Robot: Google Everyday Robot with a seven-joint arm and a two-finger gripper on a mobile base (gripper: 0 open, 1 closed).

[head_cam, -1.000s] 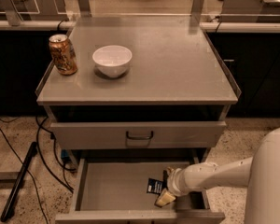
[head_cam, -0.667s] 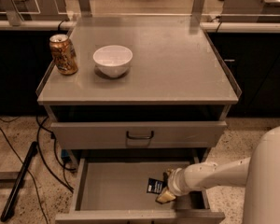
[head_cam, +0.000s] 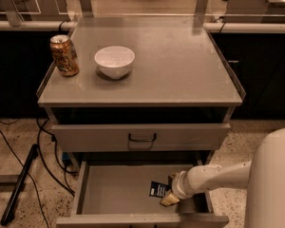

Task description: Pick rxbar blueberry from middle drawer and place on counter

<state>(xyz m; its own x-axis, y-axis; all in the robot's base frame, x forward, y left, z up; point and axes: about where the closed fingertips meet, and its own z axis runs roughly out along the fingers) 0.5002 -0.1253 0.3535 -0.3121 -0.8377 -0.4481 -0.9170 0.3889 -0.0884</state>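
Observation:
The rxbar blueberry [head_cam: 157, 189], a small dark wrapper with white print, lies on the grey floor of the open middle drawer [head_cam: 116, 189], right of its centre. My gripper [head_cam: 170, 190] is down inside the drawer on the end of a white arm coming from the right. It sits right against the bar's right end. Whether it touches the bar I cannot tell. The counter [head_cam: 175, 65] is the flat grey cabinet top above.
A gold-brown can [head_cam: 64, 55] and a white bowl [head_cam: 114, 61] stand on the counter's left side. The closed upper drawer front with a black handle [head_cam: 142, 137] overhangs the open drawer. Black cables [head_cam: 42, 146] lie on the floor at left. My white body [head_cam: 273, 184] fills the lower right.

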